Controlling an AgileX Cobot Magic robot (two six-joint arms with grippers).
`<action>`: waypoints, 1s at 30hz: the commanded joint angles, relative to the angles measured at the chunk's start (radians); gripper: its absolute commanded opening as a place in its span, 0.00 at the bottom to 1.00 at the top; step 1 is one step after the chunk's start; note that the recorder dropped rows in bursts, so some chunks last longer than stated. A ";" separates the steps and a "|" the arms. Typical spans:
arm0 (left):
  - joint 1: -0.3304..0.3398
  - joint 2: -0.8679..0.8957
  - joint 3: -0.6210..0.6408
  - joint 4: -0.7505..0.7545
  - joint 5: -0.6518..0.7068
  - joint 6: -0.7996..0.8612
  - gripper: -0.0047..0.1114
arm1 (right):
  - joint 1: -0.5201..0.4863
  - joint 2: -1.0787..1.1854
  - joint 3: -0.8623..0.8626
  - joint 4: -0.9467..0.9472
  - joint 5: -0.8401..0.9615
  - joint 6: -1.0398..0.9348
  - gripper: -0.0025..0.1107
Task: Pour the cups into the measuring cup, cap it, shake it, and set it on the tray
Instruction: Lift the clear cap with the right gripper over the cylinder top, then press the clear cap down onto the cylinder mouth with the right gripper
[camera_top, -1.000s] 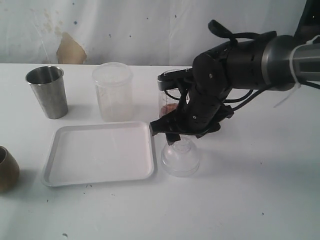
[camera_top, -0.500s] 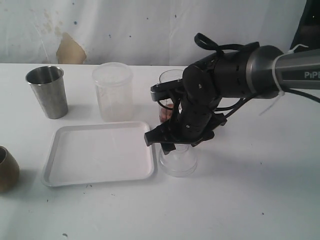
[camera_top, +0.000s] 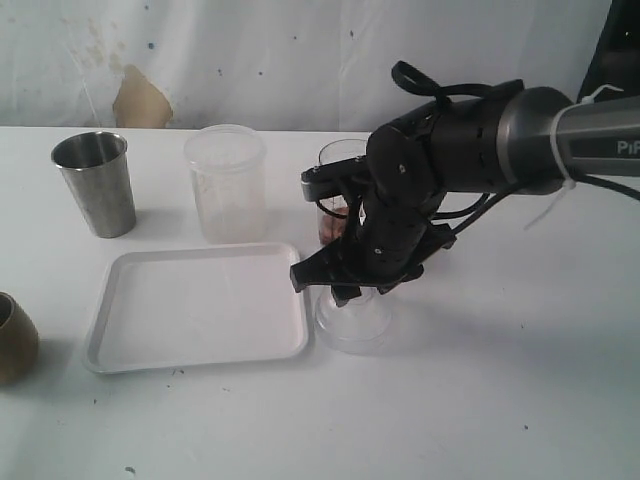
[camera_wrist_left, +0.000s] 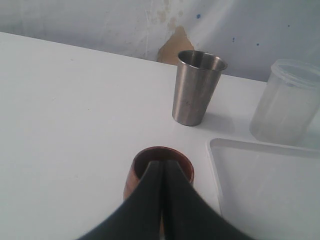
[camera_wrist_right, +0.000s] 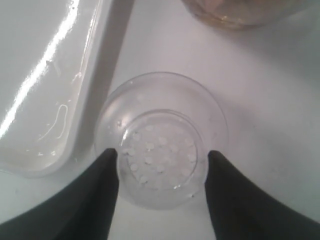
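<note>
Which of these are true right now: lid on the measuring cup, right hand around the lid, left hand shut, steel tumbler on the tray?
The perforated clear lid is on the measuring cup: false; it sits on the table beside the tray.
The right hand has a finger on each side of the lid: true.
The left hand is shut: true.
The steel tumbler stands on the tray: false; it stands on the table beyond the tray.

Tray (camera_top: 200, 310) edge, measuring cup (camera_top: 338, 155) hem clear cap (camera_top: 350, 322); table (camera_top: 520, 380) rightward open.
</note>
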 joint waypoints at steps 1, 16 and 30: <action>-0.008 -0.004 0.005 0.006 -0.004 0.001 0.05 | 0.000 -0.057 0.002 -0.003 0.020 -0.036 0.02; -0.008 -0.004 0.005 0.006 -0.004 0.001 0.05 | 0.000 -0.209 -0.247 -0.008 0.328 -0.210 0.02; -0.008 -0.004 0.005 0.006 -0.004 0.001 0.05 | -0.055 0.063 -0.753 -0.117 0.484 -0.270 0.02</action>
